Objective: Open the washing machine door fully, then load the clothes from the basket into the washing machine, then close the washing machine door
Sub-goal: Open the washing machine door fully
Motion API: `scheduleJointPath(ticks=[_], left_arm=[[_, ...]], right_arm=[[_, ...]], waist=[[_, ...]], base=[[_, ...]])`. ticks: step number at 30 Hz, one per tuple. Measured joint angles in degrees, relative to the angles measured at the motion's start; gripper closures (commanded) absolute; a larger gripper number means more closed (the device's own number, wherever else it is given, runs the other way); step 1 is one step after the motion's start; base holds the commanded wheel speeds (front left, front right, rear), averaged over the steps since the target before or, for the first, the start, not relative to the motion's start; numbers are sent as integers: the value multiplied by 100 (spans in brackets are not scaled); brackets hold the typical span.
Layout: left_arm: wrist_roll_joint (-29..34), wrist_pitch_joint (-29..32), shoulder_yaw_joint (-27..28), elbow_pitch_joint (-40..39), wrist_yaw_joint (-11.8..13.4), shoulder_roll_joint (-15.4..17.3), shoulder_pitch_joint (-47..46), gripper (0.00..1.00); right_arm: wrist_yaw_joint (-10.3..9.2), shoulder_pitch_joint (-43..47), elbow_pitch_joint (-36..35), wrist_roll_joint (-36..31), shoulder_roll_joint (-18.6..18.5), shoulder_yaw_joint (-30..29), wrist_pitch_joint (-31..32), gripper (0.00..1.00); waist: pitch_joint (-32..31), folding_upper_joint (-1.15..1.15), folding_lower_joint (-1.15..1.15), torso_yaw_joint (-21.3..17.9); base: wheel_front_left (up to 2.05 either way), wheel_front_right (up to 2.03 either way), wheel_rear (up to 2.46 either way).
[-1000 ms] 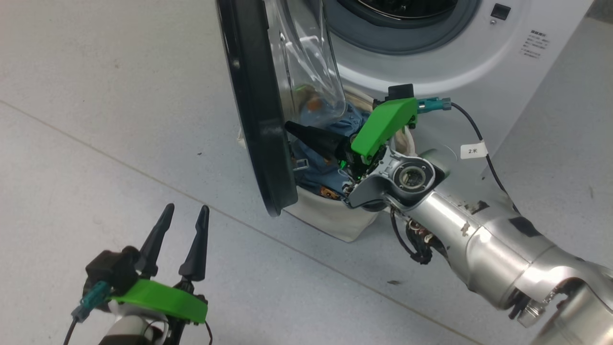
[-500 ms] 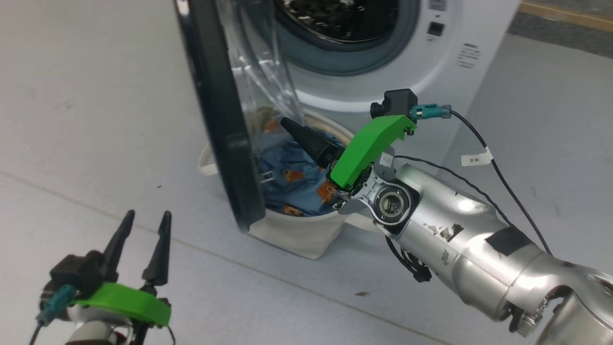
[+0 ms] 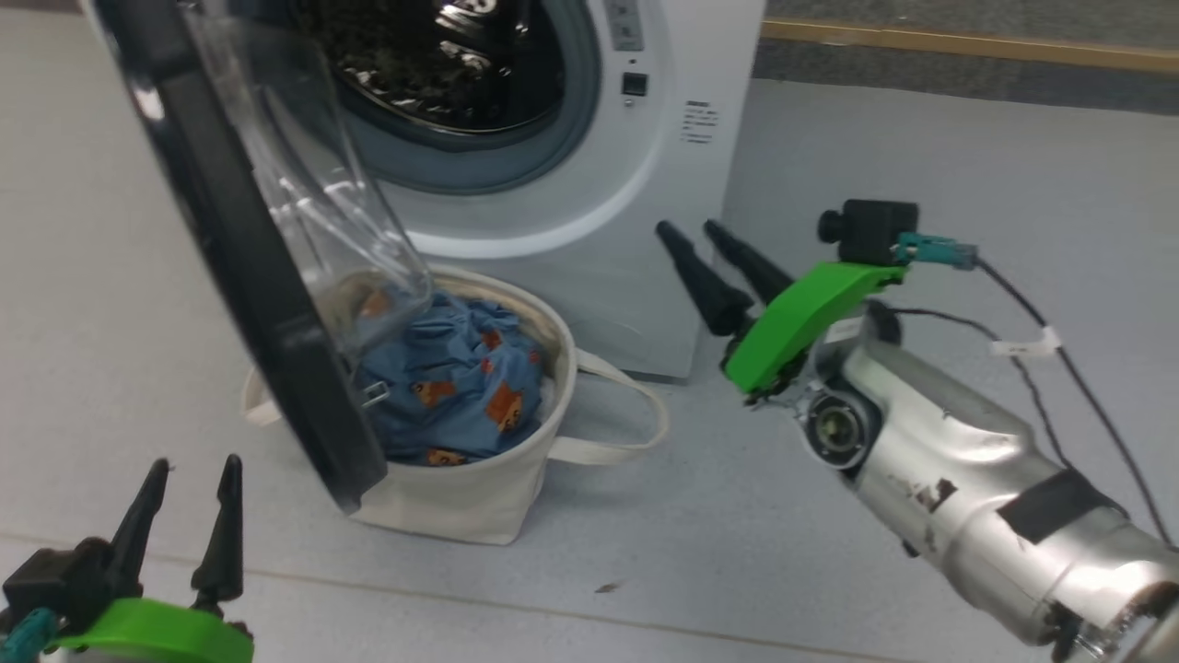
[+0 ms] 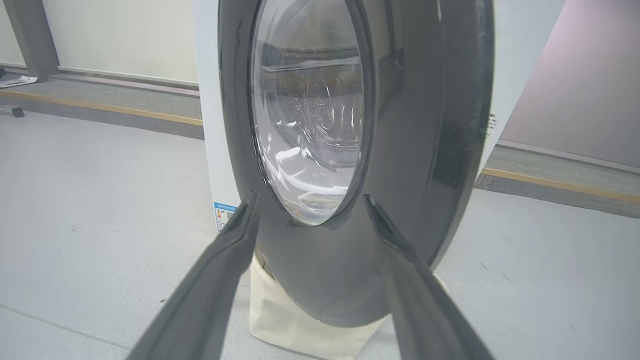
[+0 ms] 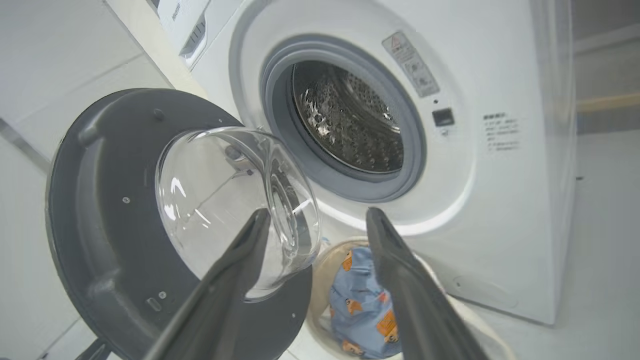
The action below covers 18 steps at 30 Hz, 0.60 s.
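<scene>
The white washing machine (image 3: 589, 230) stands at the top with its steel drum (image 5: 350, 125) exposed. Its door (image 3: 253, 276), black-rimmed with a clear glass bowl, is swung out to the left and hangs over the basket's left side. The cream basket (image 3: 461, 502) sits on the floor before the machine, and the light blue clothes (image 3: 451, 387) with orange figures lie inside it. My right gripper (image 3: 686, 226) is open and empty, in the air to the right of the basket. My left gripper (image 3: 198, 462) is open at the lower left, facing the door's outer face (image 4: 410, 150).
The basket's loop strap (image 3: 626, 405) lies on the grey floor toward my right arm. A black cable with a white tag (image 3: 1018, 348) trails from the right wrist. A yellow-edged strip (image 3: 967, 41) runs along the far floor.
The right gripper, shut above the basket at the open door's inner side a second ago, has pulled back to the right and opened, holding nothing. The head camera has shifted too.
</scene>
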Motion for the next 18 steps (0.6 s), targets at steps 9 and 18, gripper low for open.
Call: scheduleJointPath(ticks=[9,18], left_arm=[[-232,-2,400,-249,203,266,658,0],[-312,-1,563,-479,304,407,957,0]], right_arm=[[1,1353,-823,-3073,-125,-2517,-5,0],[1,3571,-2242,-5144,216,-4264,-5,0]], waist=[[-105,0,0,-635],[-162,0,0,-941]], base=[[0,0,0],[0,0,0]])
